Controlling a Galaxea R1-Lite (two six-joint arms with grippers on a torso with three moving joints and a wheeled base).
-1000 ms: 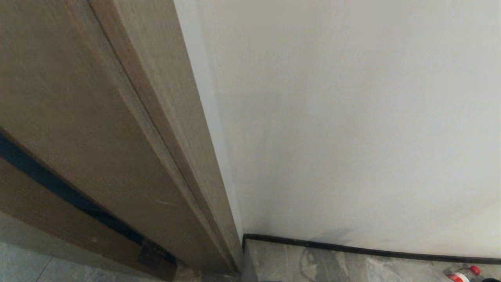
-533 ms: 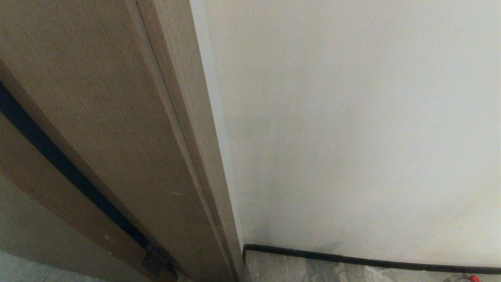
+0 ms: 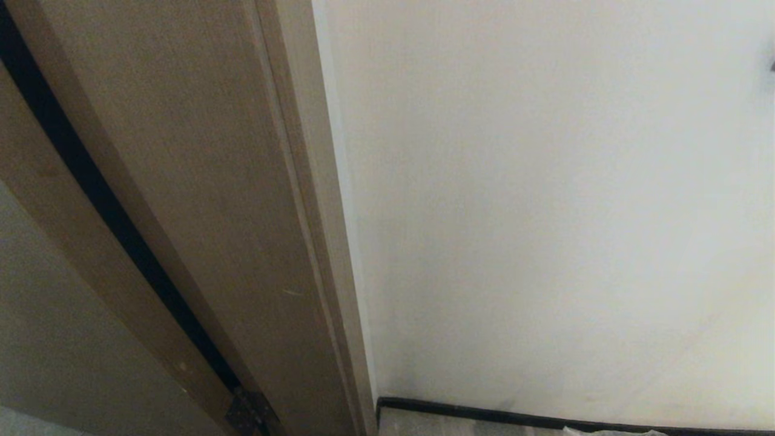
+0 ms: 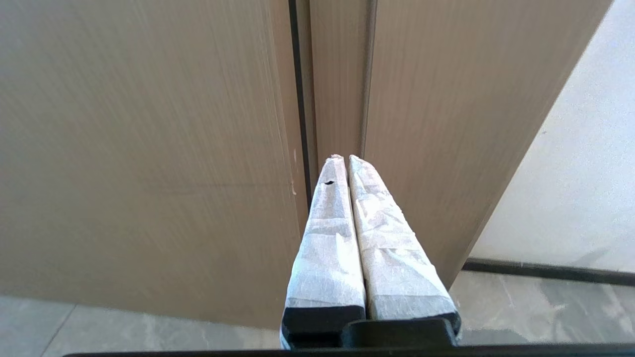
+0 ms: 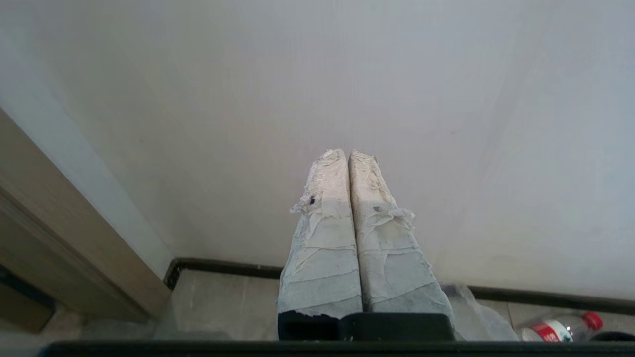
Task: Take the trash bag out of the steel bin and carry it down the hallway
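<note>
Clear wrinkly plastic, which looks like the trash bag (image 5: 474, 312), lies on the floor against the wall, just behind my right gripper (image 5: 347, 152). Only a sliver of the bag (image 3: 605, 431) shows at the bottom edge of the head view. My right gripper is shut and empty, pointing at the white wall (image 5: 317, 99). My left gripper (image 4: 346, 157) is also shut and empty, facing a brown wooden door frame (image 4: 421, 124). Both have tape-wrapped fingers. The steel bin is out of view. Neither arm shows in the head view.
A black baseboard (image 3: 484, 415) runs along the foot of the wall above marble-look floor tiles (image 5: 223, 302). A plastic bottle with a red cap (image 5: 565, 328) lies beyond the bag. The wooden door frame (image 3: 212, 212) and its hinge (image 3: 245, 412) fill the left.
The head view has tilted upward: the baseboard, floor, bag and bottle have slid toward the bottom edge, and the bottle has left the picture. That is the camera moving, not the things.
</note>
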